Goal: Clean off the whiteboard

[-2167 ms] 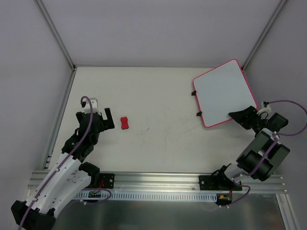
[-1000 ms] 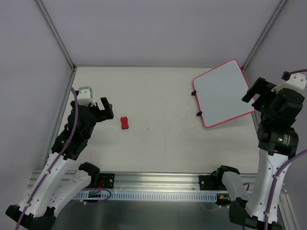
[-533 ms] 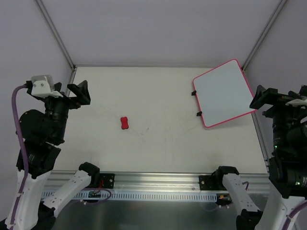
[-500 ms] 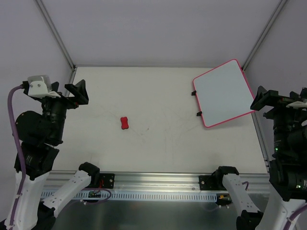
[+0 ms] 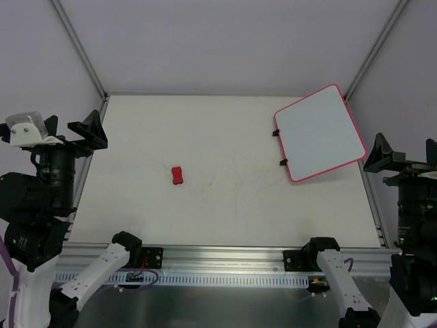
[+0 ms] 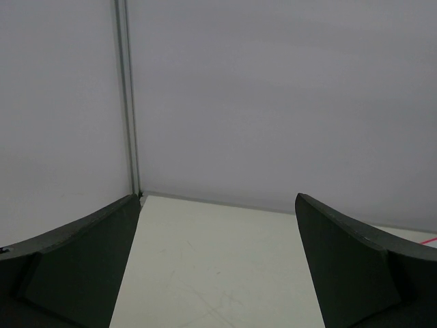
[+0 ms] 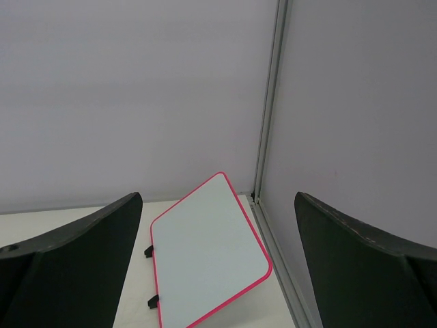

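Observation:
The whiteboard [image 5: 319, 133] is propped at a slant at the table's far right, with a pink-red frame, two black clips on its left edge and no writing showing. It also shows in the right wrist view [image 7: 205, 249]. A small red bone-shaped eraser [image 5: 178, 175] lies left of centre, apart from both grippers. My left gripper [image 5: 68, 139] is raised high over the table's left edge, open and empty [image 6: 215, 273]. My right gripper [image 5: 404, 154] is raised high off the right edge, just near of the whiteboard, open and empty [image 7: 215, 273].
Grey walls with metal corner posts [image 5: 80, 48] enclose the table on three sides. An aluminium rail [image 5: 225, 260] with the arm bases runs along the near edge. The table top [image 5: 225, 205] has faint scuff marks.
Both arms have lifted up and swung outward, the left gripper away from the eraser, the right away from the whiteboard's near corner. The whiteboard and eraser have not moved.

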Motion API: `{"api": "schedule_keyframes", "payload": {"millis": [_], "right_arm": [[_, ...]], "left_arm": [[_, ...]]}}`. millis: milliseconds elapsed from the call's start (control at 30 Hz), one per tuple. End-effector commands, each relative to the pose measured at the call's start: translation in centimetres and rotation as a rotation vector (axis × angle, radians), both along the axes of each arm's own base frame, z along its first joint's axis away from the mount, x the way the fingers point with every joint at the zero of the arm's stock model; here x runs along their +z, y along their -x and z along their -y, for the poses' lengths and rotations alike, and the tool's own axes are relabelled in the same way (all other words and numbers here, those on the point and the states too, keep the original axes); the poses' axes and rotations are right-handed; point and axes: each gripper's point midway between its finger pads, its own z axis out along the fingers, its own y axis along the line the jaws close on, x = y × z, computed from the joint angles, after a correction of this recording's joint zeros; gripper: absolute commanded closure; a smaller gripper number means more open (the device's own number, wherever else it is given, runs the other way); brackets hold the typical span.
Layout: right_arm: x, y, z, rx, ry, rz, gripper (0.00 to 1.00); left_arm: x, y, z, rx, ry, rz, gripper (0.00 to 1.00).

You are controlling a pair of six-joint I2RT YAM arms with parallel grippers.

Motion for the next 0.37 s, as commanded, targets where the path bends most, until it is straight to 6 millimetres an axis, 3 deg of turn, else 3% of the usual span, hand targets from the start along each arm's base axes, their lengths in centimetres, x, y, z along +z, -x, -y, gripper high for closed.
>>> {"api": "schedule_keyframes", "payload": {"millis": [0, 333], "right_arm": [[1.83, 0.57, -0.1, 0.01, 0.011, 0.062, 0.01], [2.13, 0.37, -0.73, 0.045, 0.006, 0.068, 0.01]], "left_arm": [[1.04, 1.19, -1.17, 0.039, -0.001, 0.032, 0.01], [0.95, 1.51, -1.34, 0.04, 0.012, 0.037, 0.01]]}}
